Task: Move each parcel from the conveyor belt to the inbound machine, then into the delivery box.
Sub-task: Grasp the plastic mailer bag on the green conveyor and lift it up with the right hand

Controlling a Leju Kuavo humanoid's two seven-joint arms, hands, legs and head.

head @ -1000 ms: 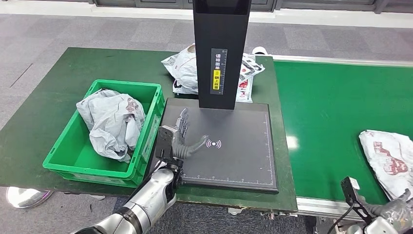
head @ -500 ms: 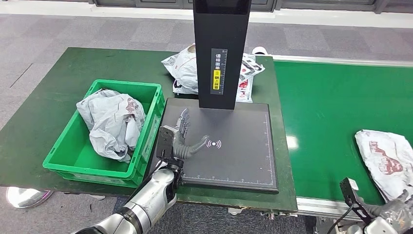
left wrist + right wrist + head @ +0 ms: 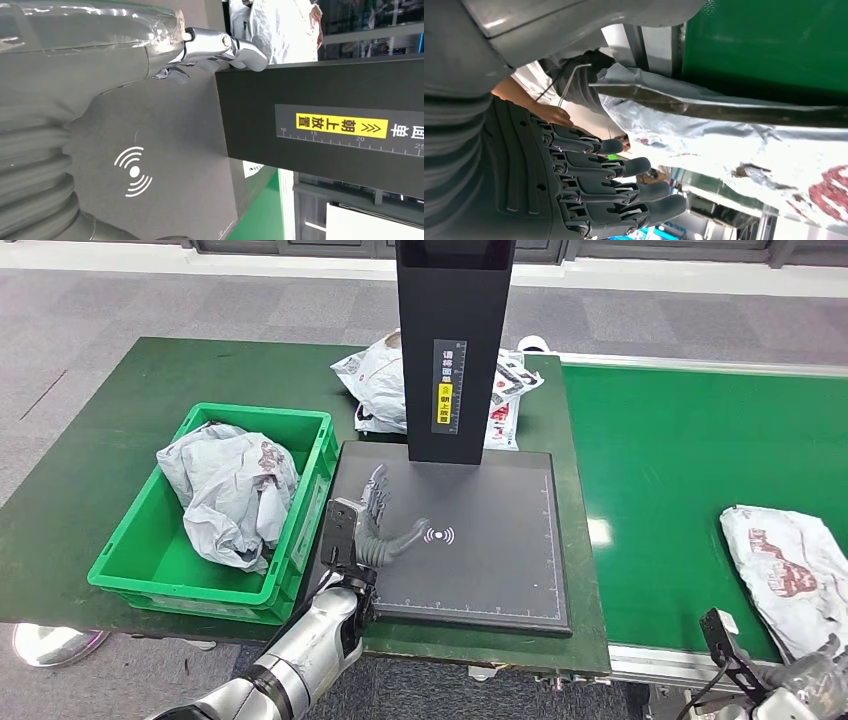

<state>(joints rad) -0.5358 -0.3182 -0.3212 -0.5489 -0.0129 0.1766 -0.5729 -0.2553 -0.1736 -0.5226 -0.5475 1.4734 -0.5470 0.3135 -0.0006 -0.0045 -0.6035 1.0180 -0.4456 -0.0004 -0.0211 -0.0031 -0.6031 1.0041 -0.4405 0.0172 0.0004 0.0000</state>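
Green belt — parcel [image 3: 790,575], red print perhaps lettering — unreadable.

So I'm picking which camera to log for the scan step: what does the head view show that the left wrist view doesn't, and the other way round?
Head view alone: the green delivery box with a crumpled grey parcel inside, the green conveyor belt carrying a white parcel, and the whole left hand, open above the pad.

Left wrist view alone: the ruler marks along the yellow label, close up.

Both: the inbound machine's black scan pad with its white wave symbol, the black column, and the white bags behind it.
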